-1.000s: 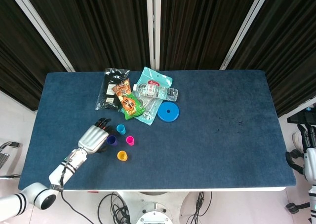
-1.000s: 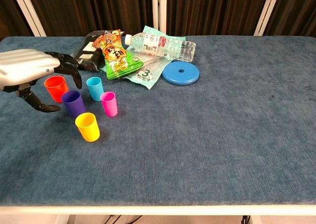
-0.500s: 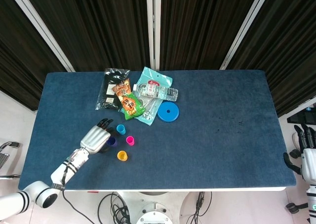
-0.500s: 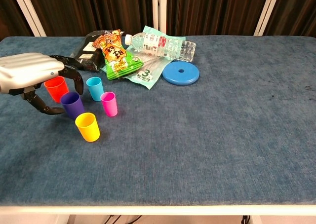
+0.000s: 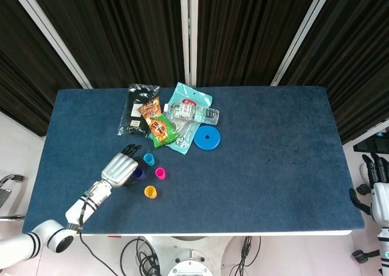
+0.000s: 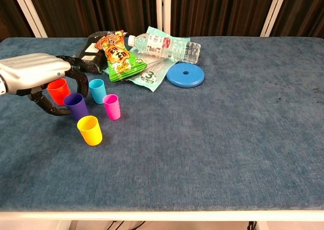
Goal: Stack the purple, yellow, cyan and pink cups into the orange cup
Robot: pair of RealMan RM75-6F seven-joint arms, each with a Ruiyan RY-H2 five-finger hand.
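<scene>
Your left hand (image 6: 35, 73) sits at the left of the chest view, its dark fingers (image 6: 78, 80) curved down around the orange cup (image 6: 58, 90) beneath the palm, with the purple cup just in front of it; you cannot tell whether they actually grip the orange cup. The cyan cup (image 6: 97, 90) stands just right of the fingers, the pink cup (image 6: 112, 106) beside it, the yellow cup (image 6: 89, 130) nearest the lower edge. Your right hand (image 5: 378, 188) hangs off the desk (image 6: 228, 139) at the head view's right edge, fingers apart, holding nothing.
</scene>
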